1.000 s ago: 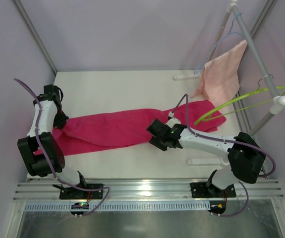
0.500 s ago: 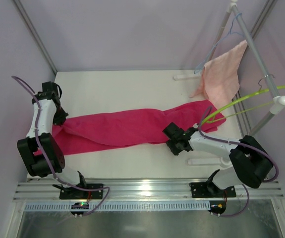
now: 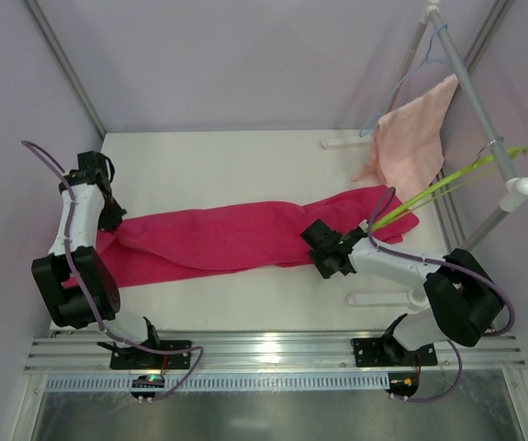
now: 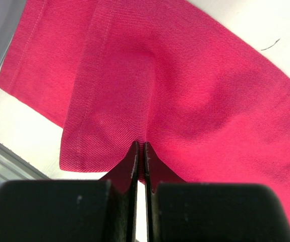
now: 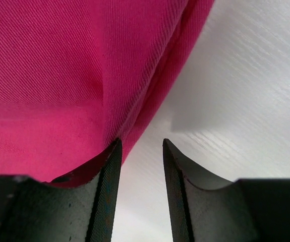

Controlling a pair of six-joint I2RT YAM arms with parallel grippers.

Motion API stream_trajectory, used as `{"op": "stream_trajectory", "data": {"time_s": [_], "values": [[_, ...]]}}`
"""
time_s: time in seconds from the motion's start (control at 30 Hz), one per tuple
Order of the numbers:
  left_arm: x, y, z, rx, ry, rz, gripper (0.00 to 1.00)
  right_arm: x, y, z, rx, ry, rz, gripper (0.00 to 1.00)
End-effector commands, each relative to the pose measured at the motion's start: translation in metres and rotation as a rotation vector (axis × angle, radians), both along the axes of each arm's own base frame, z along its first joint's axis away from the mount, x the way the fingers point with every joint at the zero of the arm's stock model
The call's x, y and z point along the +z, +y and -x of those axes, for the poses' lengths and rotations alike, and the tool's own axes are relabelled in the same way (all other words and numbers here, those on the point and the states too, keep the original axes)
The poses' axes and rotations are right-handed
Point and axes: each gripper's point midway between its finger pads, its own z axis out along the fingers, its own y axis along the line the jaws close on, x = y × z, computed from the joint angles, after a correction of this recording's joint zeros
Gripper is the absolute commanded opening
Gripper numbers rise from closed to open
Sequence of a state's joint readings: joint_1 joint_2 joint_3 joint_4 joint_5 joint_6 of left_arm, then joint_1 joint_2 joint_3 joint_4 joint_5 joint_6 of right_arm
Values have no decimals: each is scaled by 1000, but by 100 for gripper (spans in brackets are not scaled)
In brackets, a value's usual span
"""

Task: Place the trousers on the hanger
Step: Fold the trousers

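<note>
Fingers of the left arm [image 3: 108, 217], seen from the top camera, sit on the left end of the trousers [image 3: 236, 237], at the left edge of the white counter [image 3: 227, 175]. The magenta cloth lies stretched across the counter from there to the right side, loosely bunched along its length. The right fingers [image 3: 322, 250] rest at the near edge of the cloth, right of its middle. The lime-green hanger [image 3: 438, 190] slants from the white rack on the right down toward the right end of the trousers; whether its tip touches the cloth I cannot tell. A pale pink towel [image 3: 415, 138] hangs from the rack behind it, just above the trousers' right end, beside a thin light-blue hanger [image 3: 401, 83].

From the left wrist, the left fingers [image 4: 133, 161] are pressed together with a small ridge of the trousers [image 4: 185, 91] pinched between their tips. A hemmed edge of the cloth runs down the left, with bare counter [image 4: 13, 116] beyond it.

From the right wrist, the right fingers [image 5: 108, 171] stand apart with a clear gap between them. The folded edge of the trousers [image 5: 59, 65] reaches the inner side of the left-hand finger, while the other is over bare counter [image 5: 245, 91]. Nothing is clamped between them.
</note>
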State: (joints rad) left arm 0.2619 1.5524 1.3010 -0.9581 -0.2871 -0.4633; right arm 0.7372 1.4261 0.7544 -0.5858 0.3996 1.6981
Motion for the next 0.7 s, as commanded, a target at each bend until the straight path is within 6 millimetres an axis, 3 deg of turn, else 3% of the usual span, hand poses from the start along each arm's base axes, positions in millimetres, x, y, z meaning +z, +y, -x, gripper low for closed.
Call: {"op": "stream_trajectory", "data": {"time_s": [0.0, 0.27, 0.53, 0.57, 0.63, 0.67], "values": [[23, 3, -10, 0, -84, -32, 0, 12, 5, -23, -25, -73, 8, 42], [21, 3, -8, -7, -81, -30, 0, -3, 2, -24, -44, -27, 47, 43], [25, 3, -9, -5, -85, -34, 0, -22, -18, -22, -88, 7, 147, 32], [24, 4, -8, -3, -82, -33, 0, -22, -20, -22, -92, 7, 158, 29], [23, 3, -7, -4, -77, -32, 0, -21, -28, -24, -106, 4, 193, 8], [23, 4, -7, -3, -73, -34, 0, -21, -33, -26, -116, 1, 210, 4]]}}
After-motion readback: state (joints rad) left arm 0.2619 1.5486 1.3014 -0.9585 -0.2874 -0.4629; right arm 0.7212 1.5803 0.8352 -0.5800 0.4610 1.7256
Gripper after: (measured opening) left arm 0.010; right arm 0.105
